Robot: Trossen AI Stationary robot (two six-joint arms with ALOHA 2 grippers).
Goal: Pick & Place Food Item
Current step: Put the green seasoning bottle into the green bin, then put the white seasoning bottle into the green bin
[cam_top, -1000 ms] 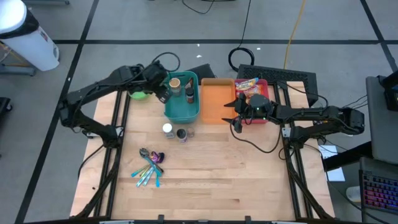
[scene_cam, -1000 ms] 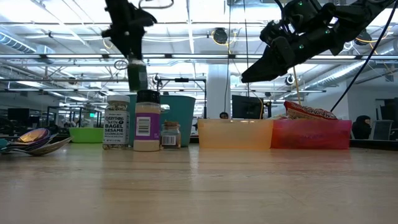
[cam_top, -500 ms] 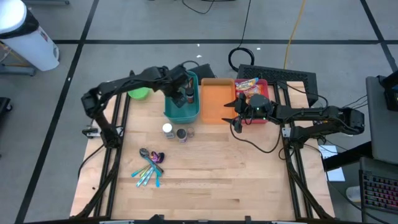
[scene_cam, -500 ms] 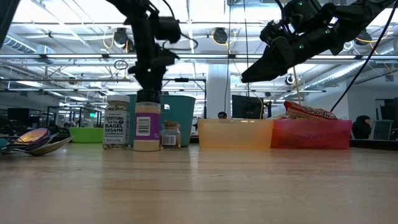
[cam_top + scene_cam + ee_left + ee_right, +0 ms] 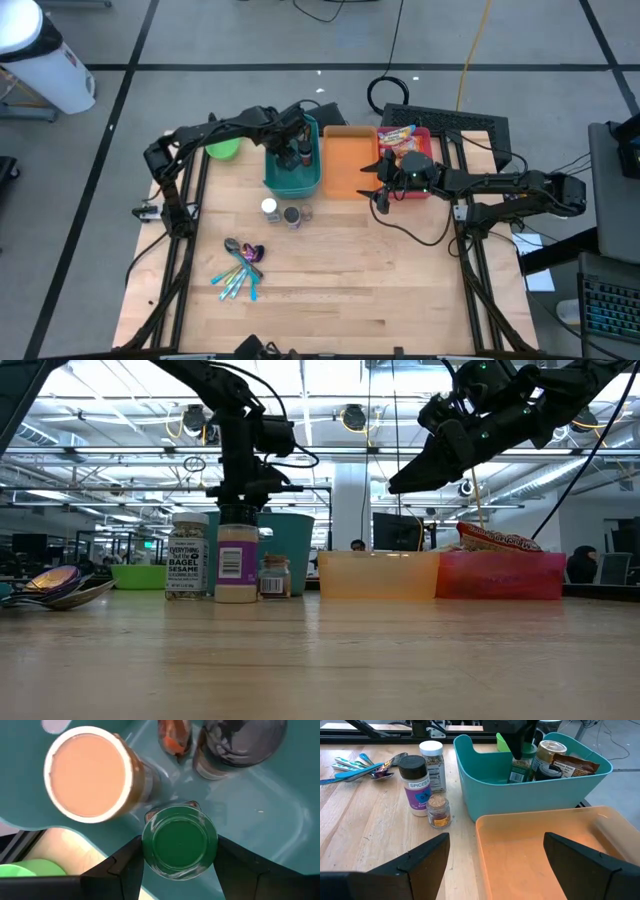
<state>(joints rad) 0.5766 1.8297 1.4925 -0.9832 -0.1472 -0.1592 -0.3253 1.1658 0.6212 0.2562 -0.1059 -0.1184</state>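
1. from overhead, the left gripper [image 5: 293, 150] now hangs inside the teal bin [image 5: 293, 182] at the back of the desk [image 5: 400, 290]. a second ago it was outside the bin's left rim, near the green bowl [image 5: 224, 150], so the arm has swung across and come down into the bin. the right gripper [image 5: 377, 181] has not moved; it waits over the edge of the orange tray [image 5: 345, 165], beside the red tray [image 5: 421, 135] of snack packets.

2. from desk height, the left arm drops behind the bagel sesame jar [image 5: 187, 569], the purple-labelled spice jar [image 5: 236, 565] and the small jar [image 5: 273, 577], which stand in a row in front of the teal bin [image 5: 296, 550]. a second ago its load hung clear above the bin's rim; now it has sunk below it.

3. the left wrist camera shows the fingers [image 5: 122, 870] pinching a green-lidded jar [image 5: 179, 841] from both sides, low inside the bin, next to a tan-lidded can [image 5: 88, 774] and a dark-lidded jar [image 5: 240, 742]. i cannot tell if its base touches the bottom.

4. the right wrist camera shows that gripper's fingers [image 5: 420, 862] spread wide and empty over the orange tray [image 5: 540, 845], with the left arm reaching into the teal bin [image 5: 520, 790] beyond.

5. my read: the jar has been carried to its place, and only the letting go and the lift out remain.
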